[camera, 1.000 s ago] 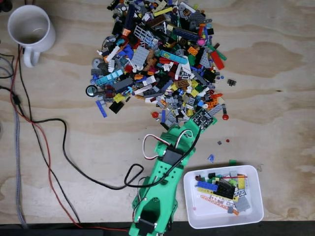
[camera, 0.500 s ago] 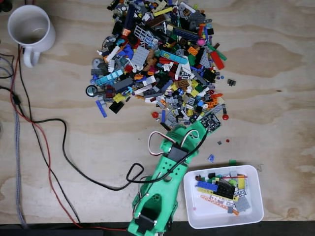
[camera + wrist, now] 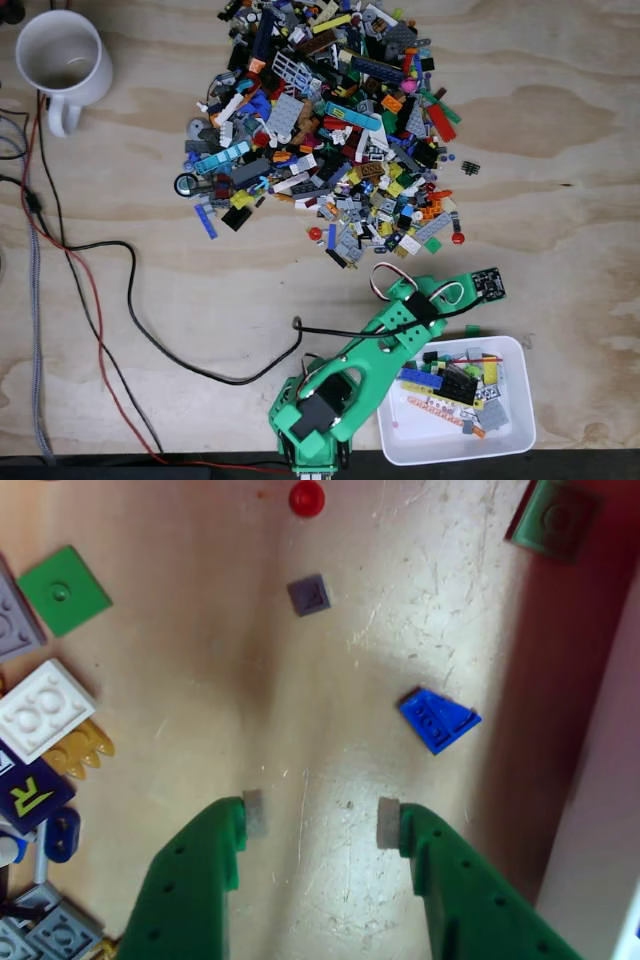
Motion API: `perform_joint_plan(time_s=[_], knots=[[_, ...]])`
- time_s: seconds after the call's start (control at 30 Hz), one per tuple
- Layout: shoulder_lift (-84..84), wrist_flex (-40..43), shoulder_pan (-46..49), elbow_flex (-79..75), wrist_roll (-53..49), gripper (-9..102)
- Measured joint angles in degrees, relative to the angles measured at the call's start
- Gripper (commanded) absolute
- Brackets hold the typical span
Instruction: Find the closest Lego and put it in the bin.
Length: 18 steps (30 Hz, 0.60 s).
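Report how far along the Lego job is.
Done: the bin already holds a number of bricks. In hand: nothing. The gripper is open and empty above bare table, with a blue wedge piece just ahead of it to the right in the wrist view. Left: grasp a nearby piece and drop it in; the big pile remains.
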Motion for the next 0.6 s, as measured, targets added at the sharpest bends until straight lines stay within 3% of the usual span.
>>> perform_joint_plan(time_s=[0.6], knots=[[-16.44,-8.44,3.78,-7.21,-2.90,15]])
